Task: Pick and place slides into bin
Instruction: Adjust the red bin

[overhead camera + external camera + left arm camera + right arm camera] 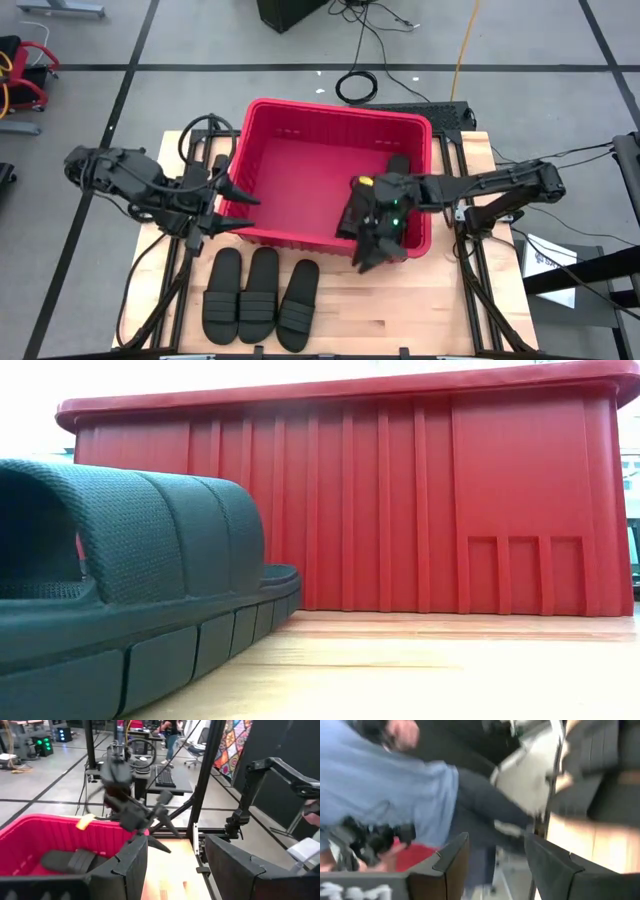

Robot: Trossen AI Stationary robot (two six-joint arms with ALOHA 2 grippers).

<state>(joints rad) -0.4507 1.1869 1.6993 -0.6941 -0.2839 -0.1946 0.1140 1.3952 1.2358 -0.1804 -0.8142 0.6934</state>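
High view shows both end effectors, left (240, 208) and right (375, 250), open and empty at the bin (290, 125), three slides (260, 292) below them: light, flexible foam, best pinched at the ribbed strap.

A grey floor (180, 40) crossed by dark taped lines surrounds the pale wooden counter (400, 320), with black cables (357, 85) and a yellow cord (465, 45) trailing across it. Beyond stand a desk with a keyboard (164, 775) and a colourful patterned hanging (231, 742).
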